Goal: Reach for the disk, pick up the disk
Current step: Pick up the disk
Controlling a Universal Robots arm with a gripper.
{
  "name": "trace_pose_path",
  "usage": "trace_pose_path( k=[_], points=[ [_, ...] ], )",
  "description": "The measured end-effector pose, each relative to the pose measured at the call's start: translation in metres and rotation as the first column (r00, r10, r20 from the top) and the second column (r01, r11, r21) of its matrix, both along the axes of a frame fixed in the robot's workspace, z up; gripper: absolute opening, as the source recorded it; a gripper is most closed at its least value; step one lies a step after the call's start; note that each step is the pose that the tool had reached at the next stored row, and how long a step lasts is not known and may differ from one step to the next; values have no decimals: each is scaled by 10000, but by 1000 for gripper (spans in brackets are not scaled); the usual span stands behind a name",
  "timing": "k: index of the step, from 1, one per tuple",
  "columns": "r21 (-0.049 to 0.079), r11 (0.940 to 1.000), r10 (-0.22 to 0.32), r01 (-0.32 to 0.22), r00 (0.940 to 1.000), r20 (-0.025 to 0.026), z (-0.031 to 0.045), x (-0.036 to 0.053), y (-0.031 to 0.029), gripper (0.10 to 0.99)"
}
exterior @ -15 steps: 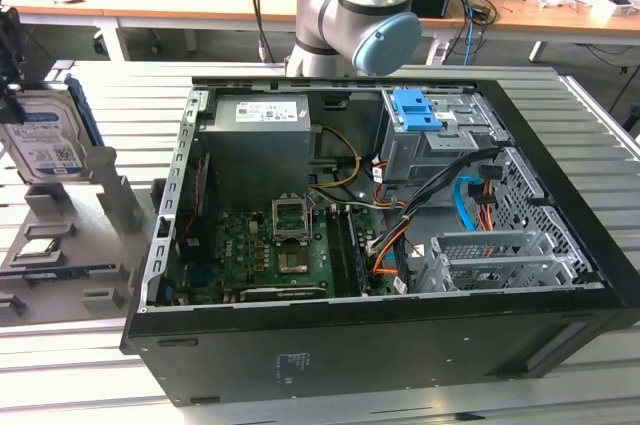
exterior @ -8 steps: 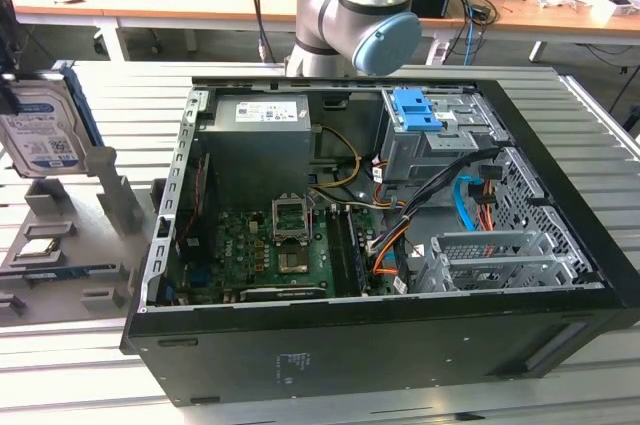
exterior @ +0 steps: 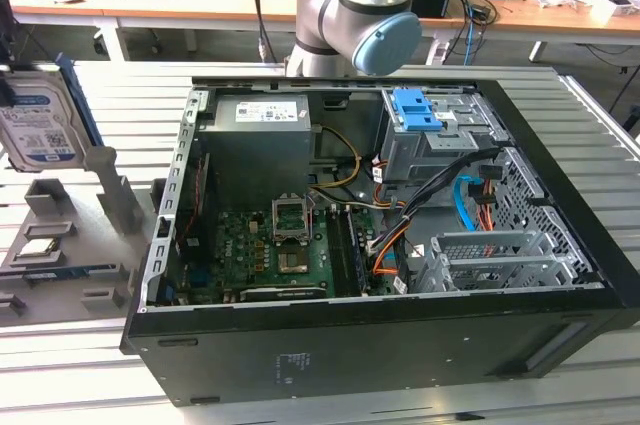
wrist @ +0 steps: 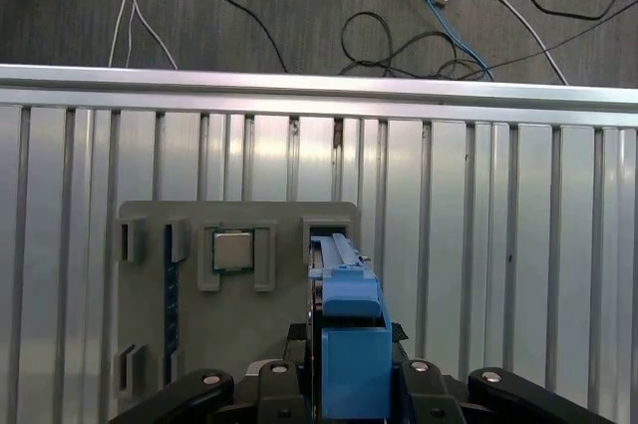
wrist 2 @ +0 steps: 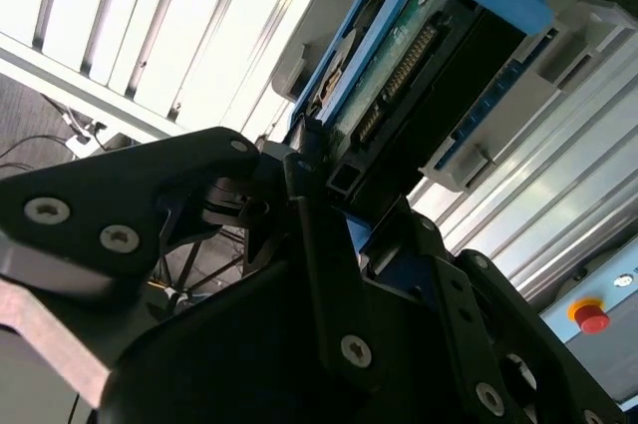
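The disk [exterior: 38, 125] stands upright at the exterior view's far left, its white-and-blue label facing the camera and a blue rail along its side. My gripper [wrist 2: 344, 185] is shut on it: in the second wrist view a black finger [wrist 2: 304, 160] presses against the blue rail beside the disk's [wrist 2: 419, 65] connector edge. In the first wrist view the disk [wrist: 349, 324] shows edge-on between the gripper's [wrist: 349, 384] black fingers, its far end over a slot in the grey holder [wrist: 150, 234]. Whether it has left the slot, I cannot tell.
An open black computer case [exterior: 350, 345] takes up the middle of the slatted metal table [wrist: 498, 195], with a blue latch bracket [exterior: 415, 110] inside. The grey holder [exterior: 60, 235] also carries a small square chip [wrist: 232, 249]. Cables lie on the floor [wrist: 399, 35] beyond the table's edge.
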State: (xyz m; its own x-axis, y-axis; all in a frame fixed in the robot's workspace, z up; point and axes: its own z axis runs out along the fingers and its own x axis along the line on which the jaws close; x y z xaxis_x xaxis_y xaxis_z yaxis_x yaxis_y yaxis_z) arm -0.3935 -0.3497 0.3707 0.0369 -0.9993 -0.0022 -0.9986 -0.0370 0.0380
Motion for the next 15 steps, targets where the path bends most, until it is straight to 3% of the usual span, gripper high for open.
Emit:
trace_pose_path(
  k=[15],
  points=[
    [-1, 10000, 1, -1, 10000, -1, 198, 0, 2, 369]
  ],
)
